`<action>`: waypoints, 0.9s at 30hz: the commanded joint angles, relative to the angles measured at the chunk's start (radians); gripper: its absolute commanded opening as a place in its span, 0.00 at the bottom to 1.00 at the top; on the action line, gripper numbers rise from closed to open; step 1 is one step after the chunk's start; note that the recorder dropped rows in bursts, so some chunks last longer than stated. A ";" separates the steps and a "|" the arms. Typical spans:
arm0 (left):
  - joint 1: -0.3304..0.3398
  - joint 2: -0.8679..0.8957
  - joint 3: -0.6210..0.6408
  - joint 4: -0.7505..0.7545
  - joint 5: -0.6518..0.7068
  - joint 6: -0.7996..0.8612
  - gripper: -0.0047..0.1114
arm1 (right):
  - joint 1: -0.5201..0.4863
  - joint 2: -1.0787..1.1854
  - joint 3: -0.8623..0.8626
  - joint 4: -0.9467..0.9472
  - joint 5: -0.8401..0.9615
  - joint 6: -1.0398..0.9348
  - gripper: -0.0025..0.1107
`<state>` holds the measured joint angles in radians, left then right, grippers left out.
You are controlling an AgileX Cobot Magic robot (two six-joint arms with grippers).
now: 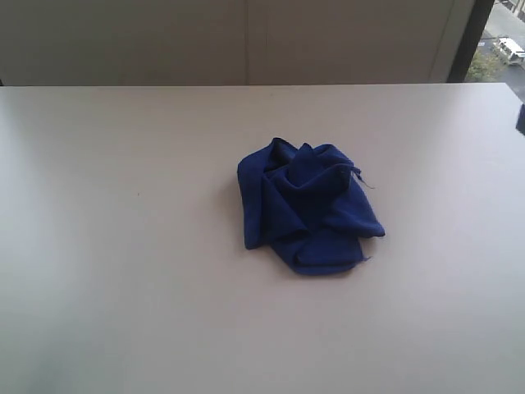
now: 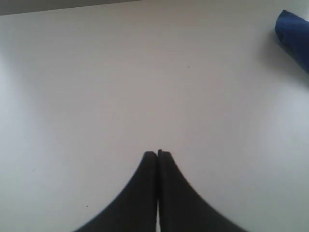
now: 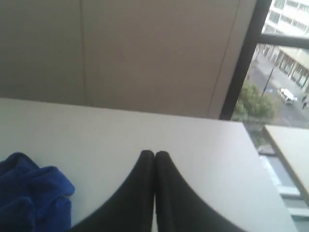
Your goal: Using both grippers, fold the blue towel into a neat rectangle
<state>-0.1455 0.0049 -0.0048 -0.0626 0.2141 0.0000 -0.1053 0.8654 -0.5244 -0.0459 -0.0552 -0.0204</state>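
Note:
The blue towel (image 1: 305,203) lies crumpled in a heap near the middle of the white table (image 1: 123,246), slightly right of centre. Only a sliver of my right arm shows in the exterior view, at the right edge. In the left wrist view my left gripper (image 2: 157,153) is shut with nothing in it, above bare table, and a bit of the towel (image 2: 294,36) shows far off at the frame's corner. In the right wrist view my right gripper (image 3: 154,154) is also shut and empty, with a bunched part of the towel (image 3: 31,193) beside it, not touching.
A beige wall panel (image 1: 246,41) runs behind the table's far edge. A window (image 3: 275,72) with a dark frame stands at the right, past the table's right edge. A second table edge (image 3: 289,150) shows beyond it.

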 commanded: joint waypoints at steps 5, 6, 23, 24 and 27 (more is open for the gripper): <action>-0.006 -0.005 0.005 -0.007 -0.003 0.000 0.04 | 0.005 0.362 -0.040 0.002 -0.035 0.320 0.02; -0.006 -0.005 0.005 -0.007 -0.003 0.000 0.04 | 0.022 0.408 -0.095 0.002 0.065 0.320 0.02; -0.006 -0.005 0.005 -0.007 -0.003 0.000 0.04 | 0.237 0.767 -0.572 0.300 0.538 -0.118 0.02; -0.006 -0.005 0.005 -0.007 -0.003 0.000 0.04 | 0.237 0.786 -0.593 0.323 0.556 -0.150 0.02; -0.006 -0.005 0.005 -0.007 -0.003 0.000 0.04 | 0.237 0.829 -0.636 0.368 0.583 -0.194 0.04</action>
<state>-0.1455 0.0049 -0.0048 -0.0626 0.2141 0.0000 0.1292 1.6642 -1.1229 0.2735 0.5003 -0.1496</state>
